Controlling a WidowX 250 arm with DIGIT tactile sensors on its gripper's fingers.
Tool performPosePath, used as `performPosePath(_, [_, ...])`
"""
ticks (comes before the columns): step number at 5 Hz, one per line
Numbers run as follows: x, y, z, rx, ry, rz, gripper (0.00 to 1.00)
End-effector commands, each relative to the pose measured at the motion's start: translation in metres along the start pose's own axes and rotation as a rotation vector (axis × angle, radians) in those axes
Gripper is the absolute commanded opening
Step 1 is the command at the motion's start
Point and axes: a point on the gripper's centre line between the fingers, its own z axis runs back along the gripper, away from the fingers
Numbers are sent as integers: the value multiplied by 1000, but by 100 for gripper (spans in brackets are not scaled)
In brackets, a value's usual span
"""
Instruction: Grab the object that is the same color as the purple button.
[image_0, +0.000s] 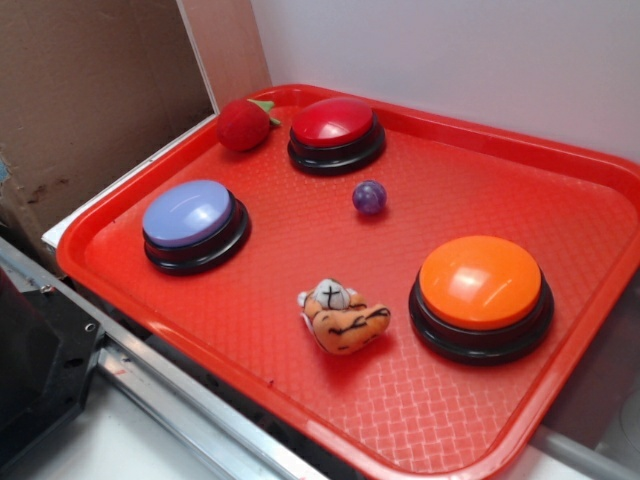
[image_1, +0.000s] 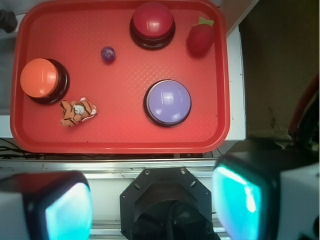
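A small glossy purple ball (image_0: 369, 196) lies on the red tray (image_0: 560, 190), between the red button and the orange button; it also shows in the wrist view (image_1: 108, 54). The purple button (image_0: 190, 222), lavender dome on a black base, sits at the tray's left; it shows in the wrist view (image_1: 168, 102) too. My gripper (image_1: 152, 205) is open and empty, high above the robot base, off the tray's near edge and far from the ball. Its fingers (image_1: 239, 197) frame the bottom of the wrist view. The gripper is out of the exterior view.
A red-domed button (image_0: 336, 132) and a red plush strawberry (image_0: 245, 123) are at the tray's back. An orange-domed button (image_0: 481, 294) and a striped plush tiger (image_0: 343, 317) are at its front. A cardboard wall (image_0: 90, 90) stands left; a metal rail (image_0: 190, 400) runs along the tray.
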Motion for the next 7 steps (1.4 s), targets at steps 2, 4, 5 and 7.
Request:
performPosePath(2, [0,0,0,0,0,0,100])
performPosePath(4, [54,10,-1,4,53,5,100])
performPosePath(5, [99,14,7,35,56,-16,100])
performPosePath(7, [158,-15,-21,-12,112,-203,100])
